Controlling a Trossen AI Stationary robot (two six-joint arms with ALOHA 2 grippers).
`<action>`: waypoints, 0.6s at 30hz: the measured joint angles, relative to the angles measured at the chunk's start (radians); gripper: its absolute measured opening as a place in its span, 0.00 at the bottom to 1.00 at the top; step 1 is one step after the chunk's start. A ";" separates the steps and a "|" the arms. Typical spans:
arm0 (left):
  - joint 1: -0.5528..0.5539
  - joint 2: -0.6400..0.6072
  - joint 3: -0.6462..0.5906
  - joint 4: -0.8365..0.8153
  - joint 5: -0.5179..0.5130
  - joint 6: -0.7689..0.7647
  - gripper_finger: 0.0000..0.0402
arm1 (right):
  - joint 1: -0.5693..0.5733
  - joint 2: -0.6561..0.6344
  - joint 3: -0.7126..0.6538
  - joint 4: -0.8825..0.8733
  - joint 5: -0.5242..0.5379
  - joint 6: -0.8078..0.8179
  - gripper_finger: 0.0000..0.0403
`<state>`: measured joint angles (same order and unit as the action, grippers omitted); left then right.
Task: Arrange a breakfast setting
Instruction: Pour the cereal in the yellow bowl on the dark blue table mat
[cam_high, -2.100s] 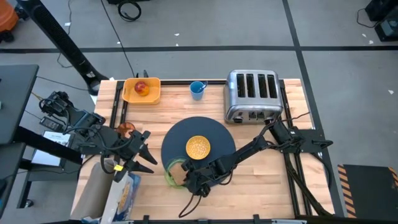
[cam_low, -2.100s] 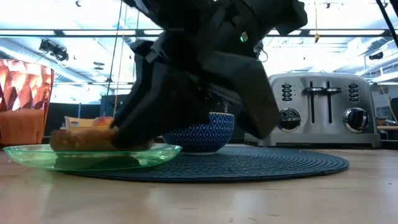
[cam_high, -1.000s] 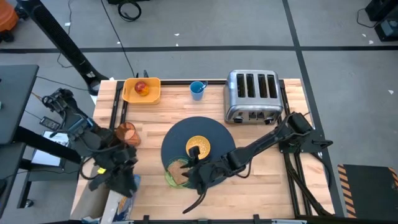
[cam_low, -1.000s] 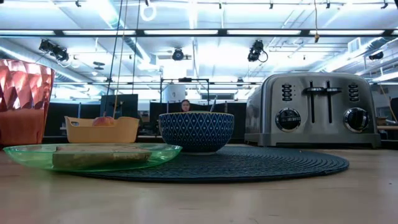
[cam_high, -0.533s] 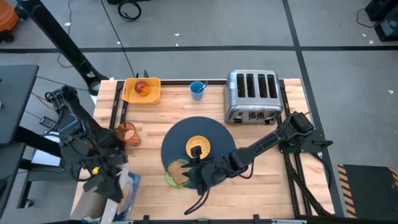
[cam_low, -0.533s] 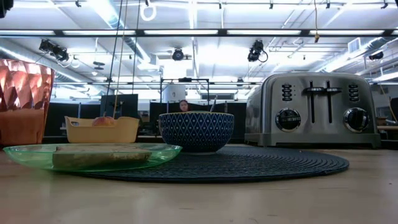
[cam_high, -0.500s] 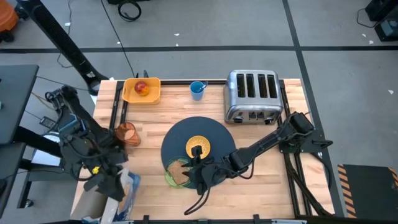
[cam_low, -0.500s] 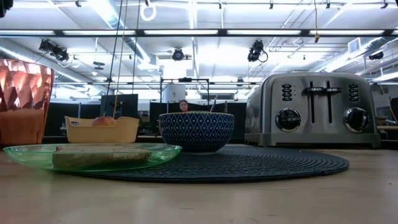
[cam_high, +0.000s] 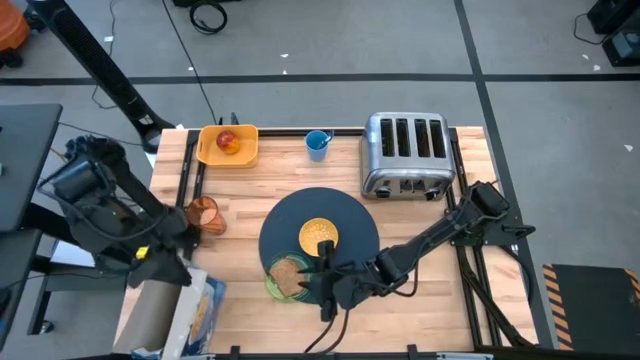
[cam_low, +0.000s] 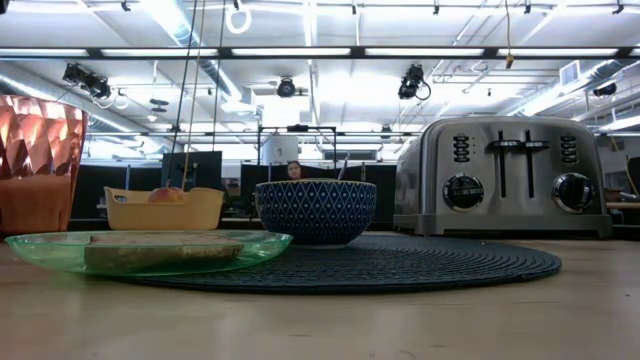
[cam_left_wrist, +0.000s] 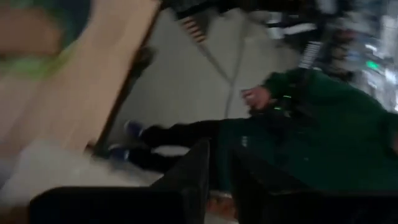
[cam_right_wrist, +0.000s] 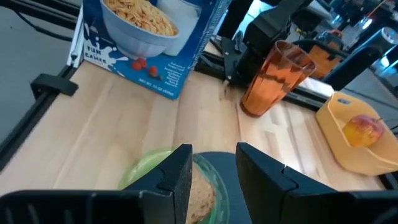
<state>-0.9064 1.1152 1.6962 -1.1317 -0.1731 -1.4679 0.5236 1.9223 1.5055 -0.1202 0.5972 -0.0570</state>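
The round dark mat (cam_high: 350, 225) lies mid-table with the bowl (cam_high: 319, 237) on it, yellow inside and blue-patterned outside (cam_low: 316, 212). The green plate with toast (cam_high: 285, 277) rests partly on the mat's near left rim. My right gripper (cam_high: 323, 283) is open and empty just right of the plate, fingers either side of it in the wrist view (cam_right_wrist: 214, 168). The orange tumbler (cam_high: 204, 213) stands left of the mat. The red apple (cam_high: 227, 141) lies in the tray, and the blue cup (cam_high: 317, 144) stands at the far edge. My left gripper (cam_high: 163, 263) is nearly closed at the left edge. No spoon shows plainly.
A silver toaster (cam_high: 405, 152) stands at the far right. The orange-yellow tray (cam_high: 240, 152) sits at the far left. A cereal box (cam_high: 196, 312) and a brown roll (cam_high: 150, 310) are at the near left corner. A person in green (cam_left_wrist: 323, 137) shows beyond the table.
My left gripper has drawn back from the cereal box toward the table's left edge. My right gripper has risen, off the plate, so the toast now shows whole.
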 joint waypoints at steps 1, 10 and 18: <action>-0.003 0.006 0.016 -0.044 0.012 -0.051 0.12 | 0.002 -0.002 0.000 -0.011 0.001 0.015 0.33; -0.036 0.028 0.032 -0.240 0.048 -0.361 0.08 | 0.004 -0.002 0.000 -0.078 0.005 0.135 0.33; -0.036 0.044 0.032 -0.314 0.056 -0.443 0.21 | -0.010 -0.002 0.000 -0.082 0.005 0.170 0.33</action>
<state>-0.9428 1.1590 1.7279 -1.4459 -0.1166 -1.9108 0.5136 1.9205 1.5055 -0.2019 0.6025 0.1131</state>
